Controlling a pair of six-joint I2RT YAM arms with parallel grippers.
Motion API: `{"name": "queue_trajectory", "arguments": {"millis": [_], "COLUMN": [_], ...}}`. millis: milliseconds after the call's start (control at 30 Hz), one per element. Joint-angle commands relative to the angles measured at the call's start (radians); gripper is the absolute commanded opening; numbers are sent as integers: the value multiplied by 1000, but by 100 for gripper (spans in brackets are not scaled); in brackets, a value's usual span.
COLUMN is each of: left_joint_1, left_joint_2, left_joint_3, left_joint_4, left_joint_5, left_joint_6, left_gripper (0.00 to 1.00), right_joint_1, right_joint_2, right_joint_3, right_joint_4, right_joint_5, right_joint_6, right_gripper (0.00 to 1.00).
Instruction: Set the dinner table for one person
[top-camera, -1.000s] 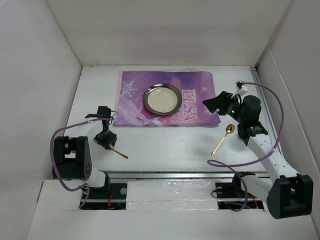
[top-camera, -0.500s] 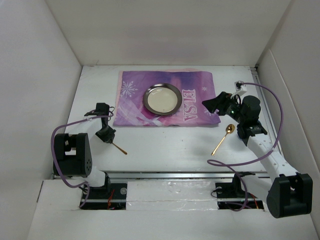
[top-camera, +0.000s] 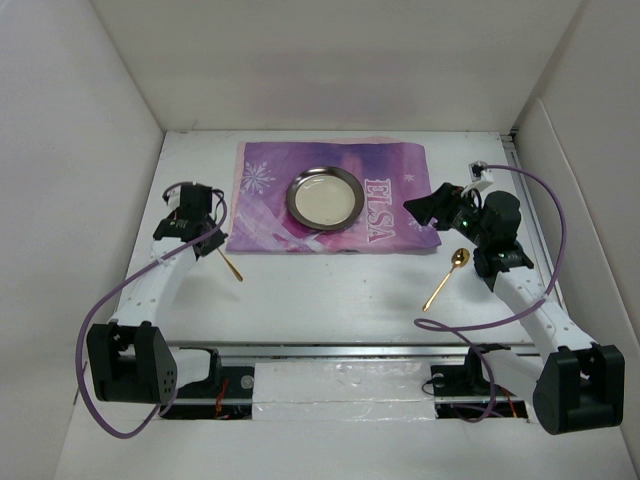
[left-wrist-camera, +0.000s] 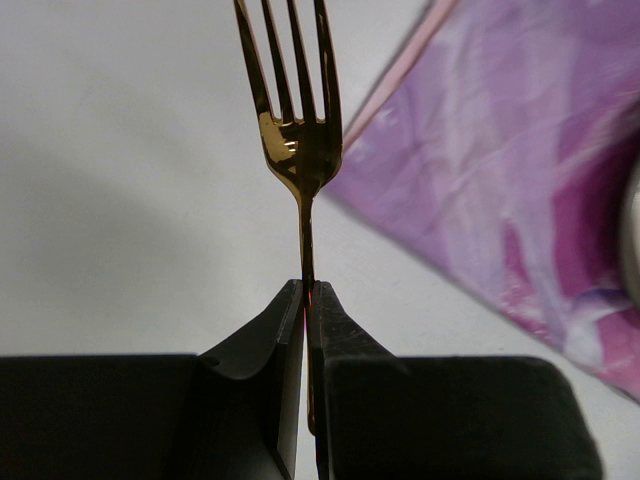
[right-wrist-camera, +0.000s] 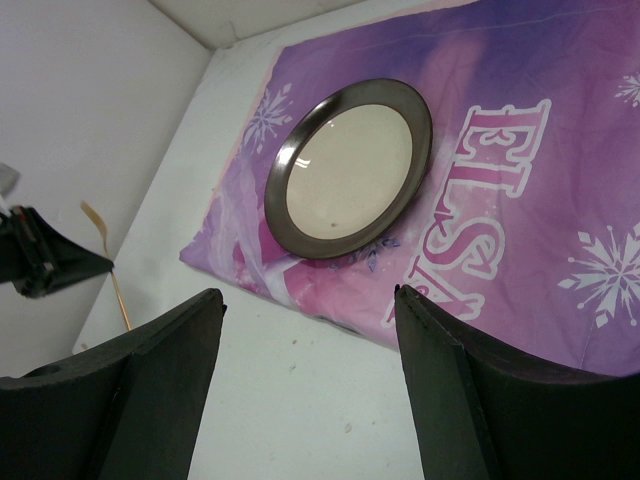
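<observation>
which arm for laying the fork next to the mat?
Left. The left claw is shut on the fork, right beside the mat's left edge. The right claw is open and empty at the mat's right end, near the spoon.

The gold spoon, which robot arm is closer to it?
Right. The right tool is open just beyond the spoon, over the placemat's near corner. The left tool is far across the table, shut on the fork.
</observation>
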Motion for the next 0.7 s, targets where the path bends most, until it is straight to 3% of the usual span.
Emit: {"name": "queue_trajectory", "arguments": {"millis": [0, 67, 133, 267, 400, 667], "left_joint_1": [-74, -144, -145, -145, -155, -208], "left_joint_2": [12, 30, 79, 312, 544, 716], "left_joint_3": [164, 222, 284, 419, 642, 736], "left_joint_4": [37, 62, 144, 223, 168, 201], "left_joint_5": [-79, -122, -36, 14, -4, 2], "left_joint_6": [140, 142, 160, 268, 349, 418], "left_gripper": [0, 0, 0, 0, 0, 0], "right_joint_1": [8, 33, 44, 67, 88, 145], "right_joint_2": [7, 18, 25, 41, 59, 85], "right_joint_3": [1, 3, 7, 10, 6, 26], "right_joint_4": [55, 54, 54, 46, 57, 43], "right_joint_5": [10, 33, 42, 71, 79, 113], "right_joint_6": [0, -3, -10, -20, -25, -42], "right_gripper": [74, 74, 74, 74, 74, 74]}}
